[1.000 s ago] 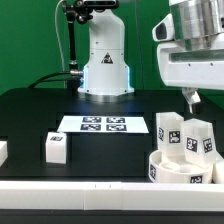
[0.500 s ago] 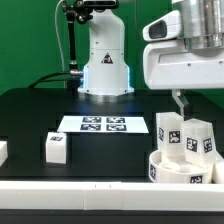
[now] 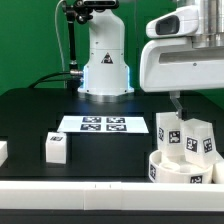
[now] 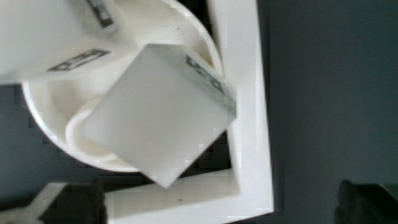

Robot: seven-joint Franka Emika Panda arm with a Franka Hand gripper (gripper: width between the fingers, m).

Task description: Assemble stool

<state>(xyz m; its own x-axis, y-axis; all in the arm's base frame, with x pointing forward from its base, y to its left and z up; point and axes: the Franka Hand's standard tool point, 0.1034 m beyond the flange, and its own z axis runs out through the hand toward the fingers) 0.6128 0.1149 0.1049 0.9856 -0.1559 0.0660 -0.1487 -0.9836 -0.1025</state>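
The round white stool seat [image 3: 182, 166] lies at the exterior view's lower right, with two tagged legs [image 3: 168, 134] [image 3: 199, 137] standing upright on it. A third leg [image 3: 55, 147] lies alone on the table toward the exterior view's left. My gripper [image 3: 178, 104] hangs just above and behind the two upright legs, touching nothing. In the wrist view the seat [image 4: 68, 125] and both upright legs show below the gripper [image 4: 214, 205]. Its dark fingers [image 4: 61, 201] stand wide apart with nothing held between them.
The marker board [image 3: 103, 124] lies in front of the robot base [image 3: 104, 60]. A white border rail [image 4: 253, 110] runs along the seat's side and turns a corner under the gripper. Another white piece [image 3: 2, 151] sits at the exterior view's far left edge.
The gripper has turned almost in place, staying above the two upright legs. The stool parts have not moved.
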